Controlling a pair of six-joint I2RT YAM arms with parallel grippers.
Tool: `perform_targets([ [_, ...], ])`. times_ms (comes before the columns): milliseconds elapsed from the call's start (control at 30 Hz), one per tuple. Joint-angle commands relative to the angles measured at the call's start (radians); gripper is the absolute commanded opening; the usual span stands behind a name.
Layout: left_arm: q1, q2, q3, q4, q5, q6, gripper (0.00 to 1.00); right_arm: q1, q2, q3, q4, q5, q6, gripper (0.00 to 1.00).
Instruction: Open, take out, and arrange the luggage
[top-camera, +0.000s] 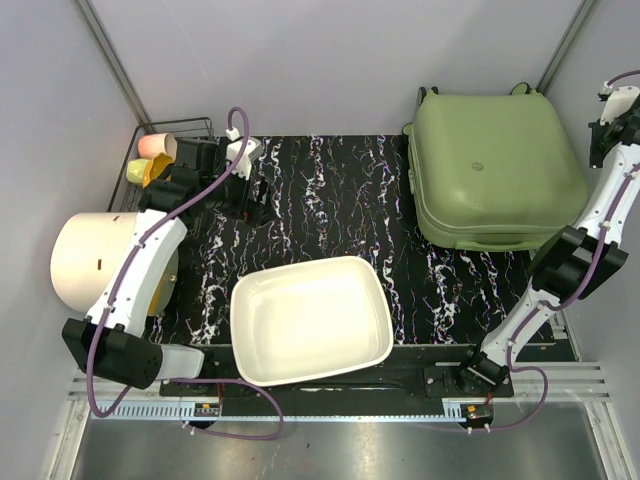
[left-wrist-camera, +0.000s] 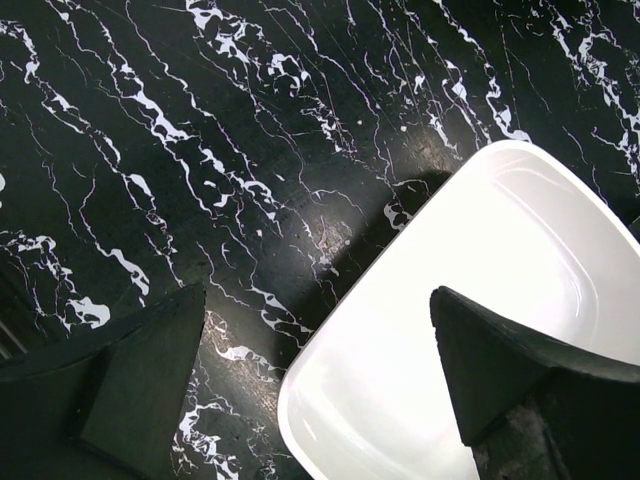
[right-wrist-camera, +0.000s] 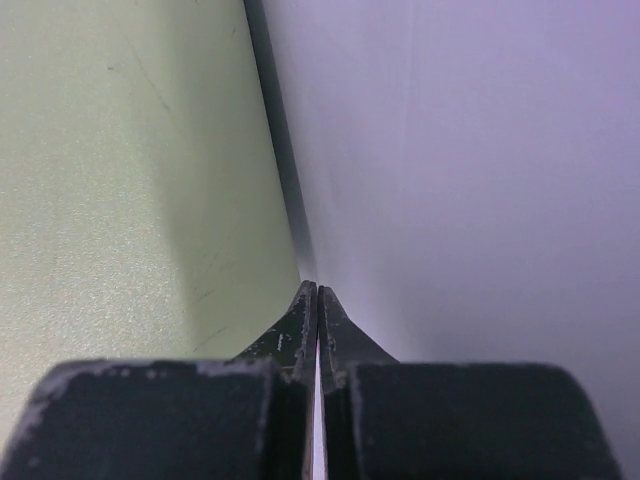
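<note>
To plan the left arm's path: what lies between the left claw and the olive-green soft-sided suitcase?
Only bare black marbled tabletop lies between the left claw and the olive-green soft-sided suitcase; the top external view shows it.

White bin (top-camera: 310, 320): rectangular, rounded corners, set on a black table (top-camera: 330, 190) veined white. Cream drum (top-camera: 92, 258): on its side, left of the bin. Wire rack (top-camera: 190, 121): beyond the bin and to its left, holding a pink cup (top-camera: 157, 146) and a yellow cup (top-camera: 140, 171).

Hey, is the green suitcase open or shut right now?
Shut. The luggage lies flat, lid closed against its base, no inner lining showing.
</note>
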Motion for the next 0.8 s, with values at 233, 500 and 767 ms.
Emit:
perform_targets([
  [233, 0.002, 0.004, 0.048, 0.031, 0.049, 0.016, 0.99, 0.0, 0.067, -0.079, 0.031, -0.063, -0.145, 0.0],
  [500, 0.001, 0.015, 0.055, 0.031, 0.063, 0.009, 0.99, 0.001, 0.021, -0.28, -0.052, -0.326, -0.208, 0.0],
  [767, 0.001, 0.037, 0.068, 0.031, 0.069, 0.009, 0.99, 0.096, -0.102, -0.501, -0.127, -0.537, -0.202, 0.0],
])
